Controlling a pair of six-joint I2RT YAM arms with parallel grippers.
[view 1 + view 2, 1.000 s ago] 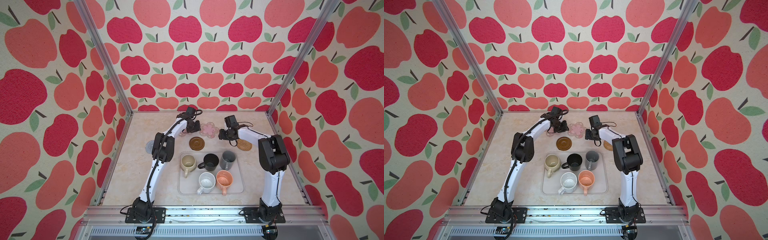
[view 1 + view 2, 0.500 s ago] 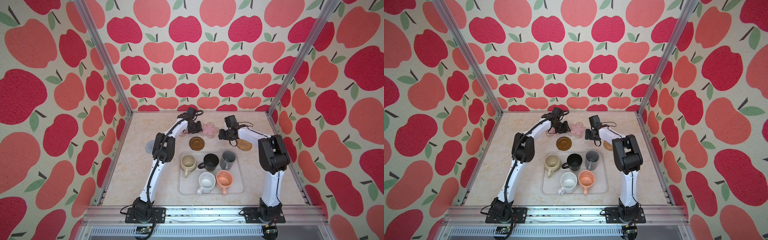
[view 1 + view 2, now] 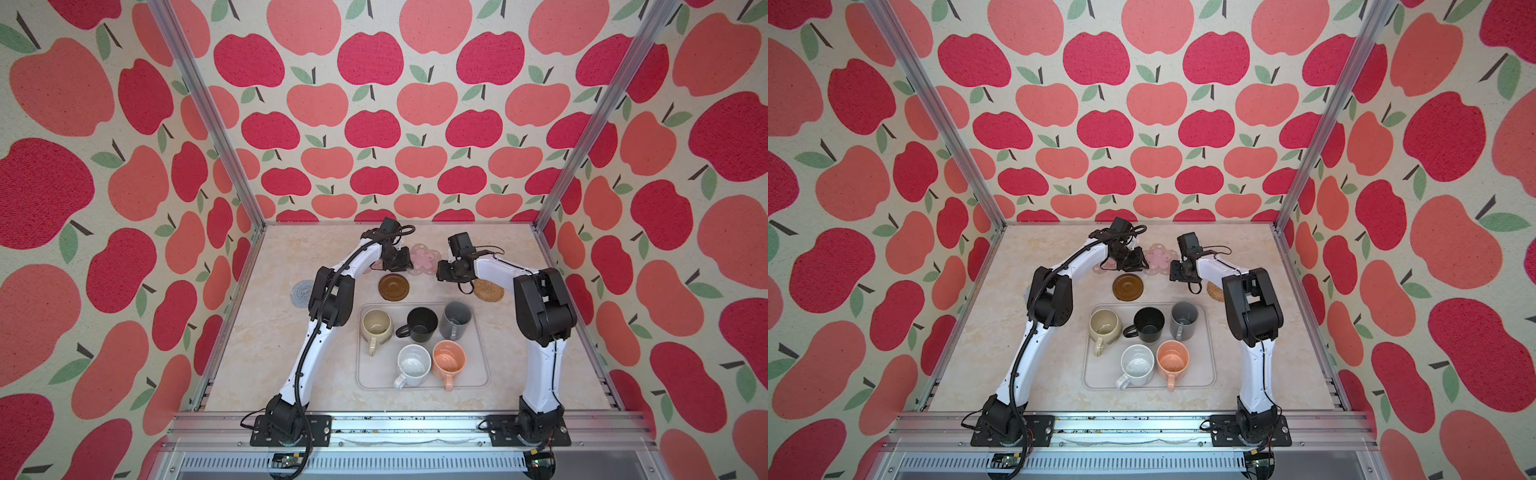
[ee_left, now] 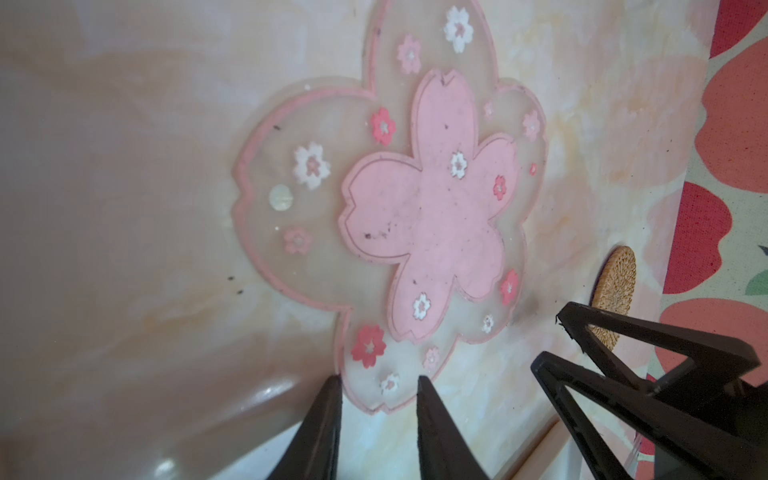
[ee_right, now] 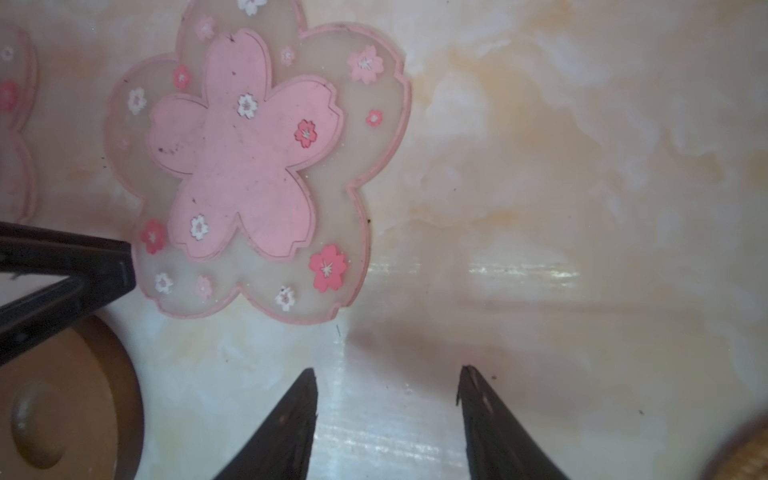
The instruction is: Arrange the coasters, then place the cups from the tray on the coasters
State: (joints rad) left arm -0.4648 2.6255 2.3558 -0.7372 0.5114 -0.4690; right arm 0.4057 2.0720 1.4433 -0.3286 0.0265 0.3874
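Found the left gripper (image 4: 379, 380) down at the far middle of the table (image 5: 582, 166), fingers narrowly apart and set either side of one outer petal of a pink flower coaster (image 4: 424, 208). Could not tell whether pinching that petal or only straddling it. Saw that coaster lying flat, between the two grippers in both top views. Noted the right gripper (image 5: 388, 369) just beside it, released, fingers spread wide over bare table, nothing between them. Spotted a second flower coaster (image 5: 14, 124) just beside the first on the left arm's side, half hidden under that arm. Counted all five mugs upright in the tray (image 3: 476, 372): cream mug (image 3: 376, 326), black mug (image 3: 422, 321), grey mug (image 3: 456, 319), white mug (image 3: 413, 364), peach mug (image 3: 448, 360). Logged the brown wooden coaster (image 3: 393, 286) just beyond the tray, the rattan coaster (image 3: 489, 290) by the right arm, the grey crocheted coaster (image 3: 302, 291) off by the left arm. Judged the flower coaster thin, light, soft and rubbery, likely to cling to the smooth table and flop once lifted. Judged a petal tip the best hold: peel up from the edge, or press down and drag. Reckoned the mugs stiff, heavier, glazed and breakable; better taken by the rim wall or the handle.
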